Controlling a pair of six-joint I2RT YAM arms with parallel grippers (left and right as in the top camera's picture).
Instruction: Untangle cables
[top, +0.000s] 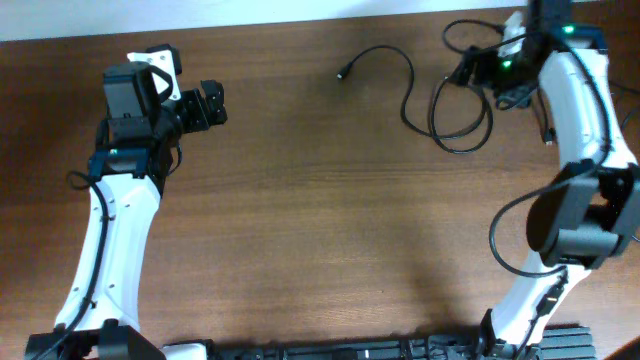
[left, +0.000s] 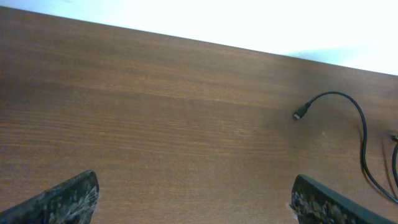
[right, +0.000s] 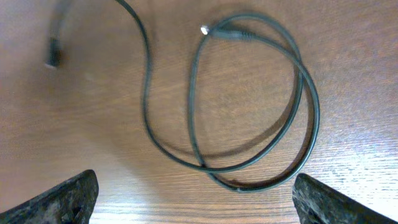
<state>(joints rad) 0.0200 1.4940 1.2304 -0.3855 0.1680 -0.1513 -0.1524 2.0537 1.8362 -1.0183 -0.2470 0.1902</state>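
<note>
tabletop (top: 320, 230) of brown wood spreads under everything. two white arms reach over it: the left arm (top: 110, 230) toward the far left side, the right arm (top: 585, 110) toward the far right corner. the left gripper (top: 218, 104) has its fingers (left: 68, 198) spread wide, with only bare wood between them. the right gripper (right: 199, 202) stands just as wide apart and grips nothing. it hangs over the cables (top: 455, 115), which lie loose on the wood directly beneath it and ahead of its fingertips (right: 323, 199) in overlapping loops. one strand runs out from those loops toward the left gripper and ends in a small plug (left: 298, 114) – well ahead of that gripper and off to its right. a bright-tipped plug (right: 206, 28) lies at the far edge of the loop below the right gripper, and a blurred plug (right: 55, 55) lies ahead of it, off to one side.
</note>
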